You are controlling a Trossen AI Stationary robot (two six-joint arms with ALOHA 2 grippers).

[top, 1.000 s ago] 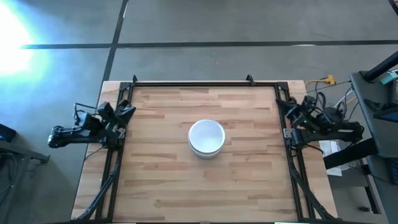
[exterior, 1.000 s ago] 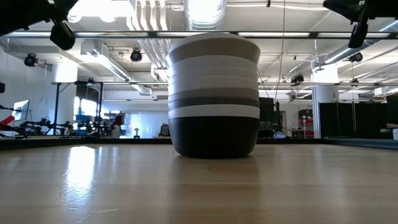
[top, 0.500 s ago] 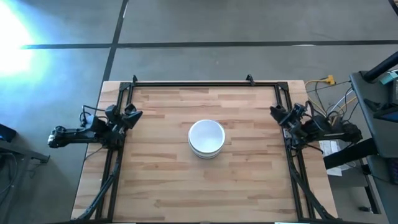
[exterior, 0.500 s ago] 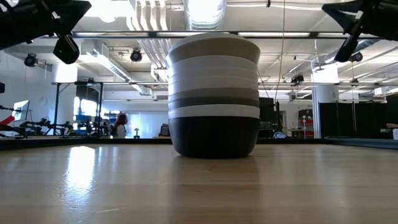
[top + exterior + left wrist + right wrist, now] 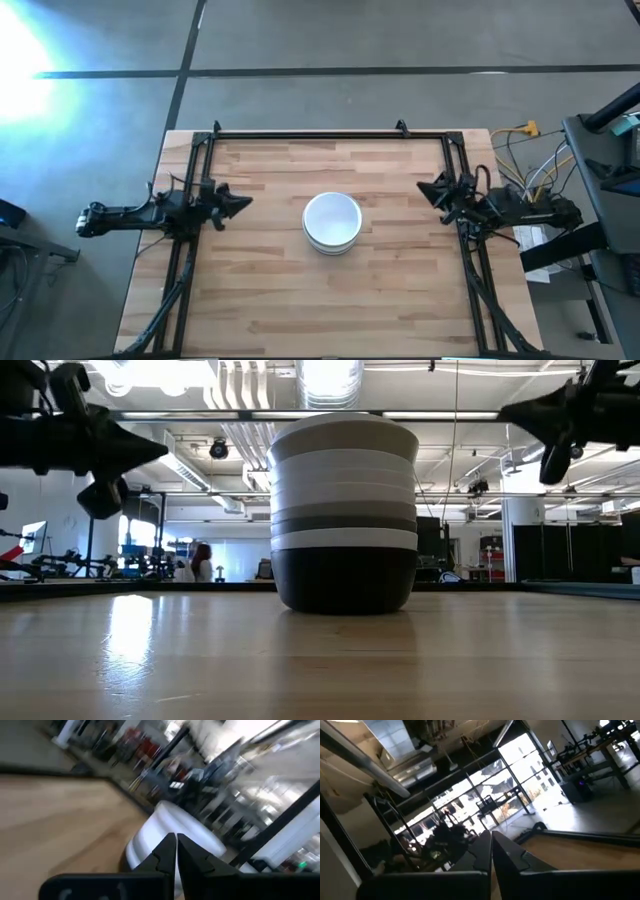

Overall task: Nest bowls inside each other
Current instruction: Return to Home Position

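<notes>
**Bowls nested at table centre**

One stack of bowls (image 5: 332,222) stood mid-table (image 5: 260,290), black lowest and white on top, with the inner bowls mostly hidden. The left gripper (image 5: 240,202) was at the left edge and the right gripper (image 5: 425,189) at the right edge. Both had their fingers pressed together, held nothing, and were well apart from the stack.

The left pincer (image 5: 241,203) and right pincer (image 5: 424,188) have both swung inward toward the bowls (image 5: 332,221).

The bowls (image 5: 332,222) stand upright, nested in one stack at the middle of the table (image 5: 260,290). The black bowl (image 5: 345,582) sits lowest, on the table. White and grey rims layer above it, with a white bowl (image 5: 345,438) topmost.
</notes>
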